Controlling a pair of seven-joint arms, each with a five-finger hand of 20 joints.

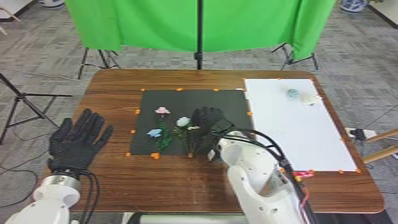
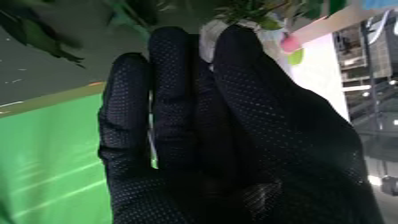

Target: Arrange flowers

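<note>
My right hand [image 1: 210,122] is over the right part of the black sheet [image 1: 173,96], beside the flowers. To its left lie a pink flower [image 1: 162,110], a white flower [image 1: 183,121] and a blue flower [image 1: 155,133] with green stems. In the right wrist view, my right hand [image 2: 204,125] has straight fingers; a whitish bloom [image 2: 211,37] shows at the fingertips, and whether they touch it I cannot tell. My left hand [image 1: 78,140] is held up with fingers straight at the table's left side. Two pale flowers, one bluish [image 1: 292,93] and one white [image 1: 311,99], lie on the white sheet [image 1: 293,130].
Orange tape pieces mark the edges of both sheets on the brown table [image 1: 115,187]. A reddish item [image 1: 304,174] lies near the lower end of the white sheet, beside my right forearm. Behind the table hangs a green cloth [image 1: 151,25] on stands.
</note>
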